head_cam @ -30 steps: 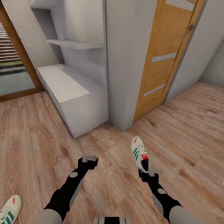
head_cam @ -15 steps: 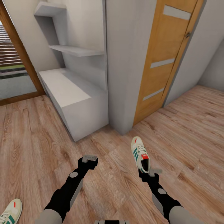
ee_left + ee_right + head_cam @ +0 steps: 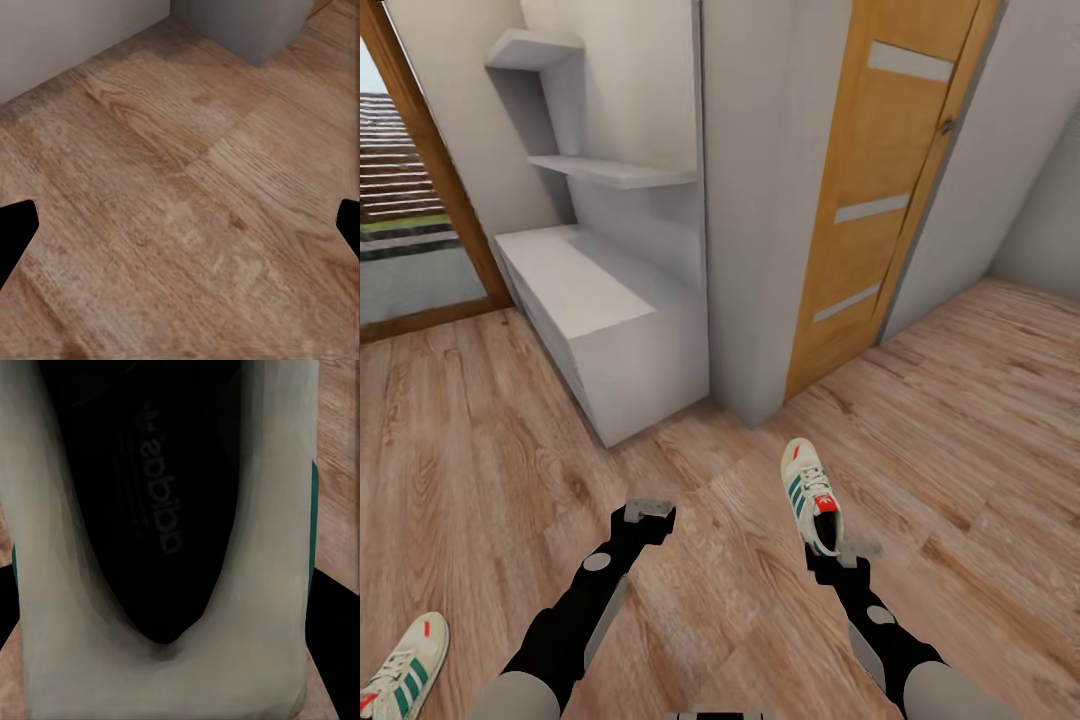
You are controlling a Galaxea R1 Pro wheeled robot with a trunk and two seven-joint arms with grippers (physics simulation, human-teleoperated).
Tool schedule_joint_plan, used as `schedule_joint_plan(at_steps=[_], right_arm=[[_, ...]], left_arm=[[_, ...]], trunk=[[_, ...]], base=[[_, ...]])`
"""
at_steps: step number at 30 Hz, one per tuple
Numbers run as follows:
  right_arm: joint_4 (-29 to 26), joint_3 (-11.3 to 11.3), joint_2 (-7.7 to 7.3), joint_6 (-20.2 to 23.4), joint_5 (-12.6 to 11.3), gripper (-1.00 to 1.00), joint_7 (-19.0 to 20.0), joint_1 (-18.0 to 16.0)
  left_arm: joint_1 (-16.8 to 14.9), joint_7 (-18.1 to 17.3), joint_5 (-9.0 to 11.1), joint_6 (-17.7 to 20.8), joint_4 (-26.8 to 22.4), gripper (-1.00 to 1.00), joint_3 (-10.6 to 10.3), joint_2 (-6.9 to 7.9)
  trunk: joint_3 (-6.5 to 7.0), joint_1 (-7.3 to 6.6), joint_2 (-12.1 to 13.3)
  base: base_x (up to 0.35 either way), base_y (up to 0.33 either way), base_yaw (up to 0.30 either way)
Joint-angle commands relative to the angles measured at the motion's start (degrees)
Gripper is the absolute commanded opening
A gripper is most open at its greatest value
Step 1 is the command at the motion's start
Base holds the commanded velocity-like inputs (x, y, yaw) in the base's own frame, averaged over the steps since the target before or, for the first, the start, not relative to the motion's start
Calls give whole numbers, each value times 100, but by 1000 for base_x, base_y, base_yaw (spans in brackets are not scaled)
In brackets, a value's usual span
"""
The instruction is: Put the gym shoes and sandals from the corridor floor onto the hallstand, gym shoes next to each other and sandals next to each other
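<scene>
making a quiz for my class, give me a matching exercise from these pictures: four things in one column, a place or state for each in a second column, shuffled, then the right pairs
Things:
1. gym shoe
2. second gym shoe
3. left gripper
4. hallstand

Places or states:
A. lying on the wood floor at the head view's lower left corner
B. held by the heel in the right gripper
C. standing against the wall, its shelves bare
D. jaws spread, nothing between them, over bare floor

Pairs: 1-B, 2-A, 3-D, 4-C

Black forearms, grey round joint caps, pale grey upper segments, grey tool brackets.
</scene>
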Motion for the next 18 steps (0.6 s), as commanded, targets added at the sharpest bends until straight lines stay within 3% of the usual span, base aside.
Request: schedule_joint_plan(at_steps=[1,11,18], right_arm=[[6,-16,2,-19,-4,-100,4,-3],[5,-16,2,-20,-5,-100,4,-3],[2,-16,2,-20,-3,-100,4,-3]], left_arm=[[-1,-2,-1,32,-9,100,-1,0],[-1,-2,4,36,-9,100,-1,0],[-1,-2,-1,33,-9,100,-1,0]], trunk=[[-2,-5,-2],[3,-5,-2],[37,-5,-2]], base=[[-342,0,0],[-343,0,5],[-311,0,198]])
